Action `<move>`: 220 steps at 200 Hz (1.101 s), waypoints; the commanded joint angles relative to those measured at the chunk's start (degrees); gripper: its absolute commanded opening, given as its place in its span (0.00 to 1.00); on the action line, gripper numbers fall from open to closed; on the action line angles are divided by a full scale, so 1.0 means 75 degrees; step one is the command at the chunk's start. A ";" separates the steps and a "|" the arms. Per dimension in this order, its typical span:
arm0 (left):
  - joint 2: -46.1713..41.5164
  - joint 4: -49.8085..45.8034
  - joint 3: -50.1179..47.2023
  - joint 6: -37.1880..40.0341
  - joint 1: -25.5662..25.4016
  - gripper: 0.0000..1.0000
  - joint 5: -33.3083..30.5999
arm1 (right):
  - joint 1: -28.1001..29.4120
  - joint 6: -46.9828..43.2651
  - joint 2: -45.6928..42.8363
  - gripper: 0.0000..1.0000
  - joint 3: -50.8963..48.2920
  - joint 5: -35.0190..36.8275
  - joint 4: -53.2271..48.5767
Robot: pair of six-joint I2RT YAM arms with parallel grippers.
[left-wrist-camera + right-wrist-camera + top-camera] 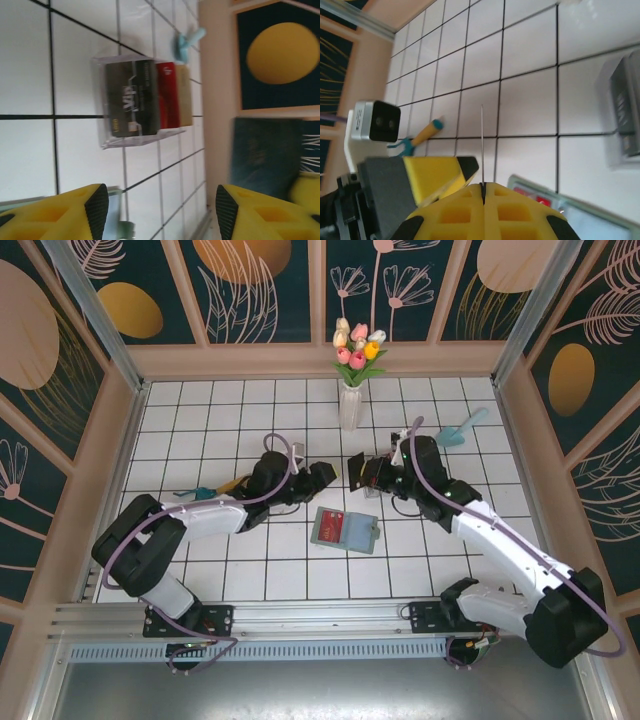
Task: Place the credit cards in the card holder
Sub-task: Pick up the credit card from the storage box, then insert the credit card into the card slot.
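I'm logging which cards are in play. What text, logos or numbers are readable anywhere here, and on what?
"VIP" (likely; blurred, sideways): big white letters on the dark card in the clear box.
Small print on that card, white mark on the red card: too blurred.
Red card at the wallet, and wallet: print too small.
Held card in the right gripper: edge-on, no face shown.

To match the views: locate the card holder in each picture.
Top external: card holder at centre, on the tiles.
Left wrist: unsure; maybe the grey-green sliver at bottom edge.
Right wrist: bottom right corner, partly cut off.
Shared landmark: white tiled table with black grid lines.
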 commanded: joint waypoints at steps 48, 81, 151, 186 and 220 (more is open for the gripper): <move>0.0303 0.2762 -0.0187 -0.1173 0.0067 0.52 0.1158 | -0.0291 0.1612 -0.0406 0.01 -0.1016 -0.1535 0.2244; 0.0331 0.2456 -0.0187 -0.1132 0.0074 0.48 0.1115 | -0.0362 0.1924 -0.0407 0.01 -0.1258 -0.1643 0.2694; 0.0355 0.2423 -0.0232 -0.1138 0.0065 0.28 0.1232 | -0.0404 0.2202 -0.0475 0.03 -0.1547 -0.1537 0.2939; 0.0238 0.2473 -0.0367 -0.1051 0.0068 0.04 0.1203 | -0.0422 0.2372 -0.0509 0.11 -0.1817 -0.1295 0.2764; -0.0225 0.0994 -0.0545 0.0059 0.0053 0.00 0.0770 | -0.0398 0.1683 -0.0638 0.32 -0.1781 -0.0149 0.0693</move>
